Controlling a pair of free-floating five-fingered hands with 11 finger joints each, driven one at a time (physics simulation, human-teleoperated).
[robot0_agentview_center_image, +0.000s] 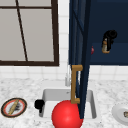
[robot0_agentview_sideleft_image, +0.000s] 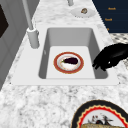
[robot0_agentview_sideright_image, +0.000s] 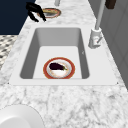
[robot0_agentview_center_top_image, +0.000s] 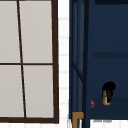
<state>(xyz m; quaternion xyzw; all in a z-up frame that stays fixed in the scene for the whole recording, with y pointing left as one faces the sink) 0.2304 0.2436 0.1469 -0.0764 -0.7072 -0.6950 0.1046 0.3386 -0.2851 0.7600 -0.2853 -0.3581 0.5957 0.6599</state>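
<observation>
The open blue cabinet door is standing over the sink, where a red-rimmed plate is lying. Inside the cabinet the right hand is pinching a small tan object with curled fingers. The left hand is hovering at the sink's left edge above the counter, fingers loosely curled round nothing

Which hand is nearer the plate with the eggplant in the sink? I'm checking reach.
Left. The left hand hovers at the sink's left edge, just beside the plate. The right hand is high up inside the open wall cabinet, curled round a small object.
</observation>
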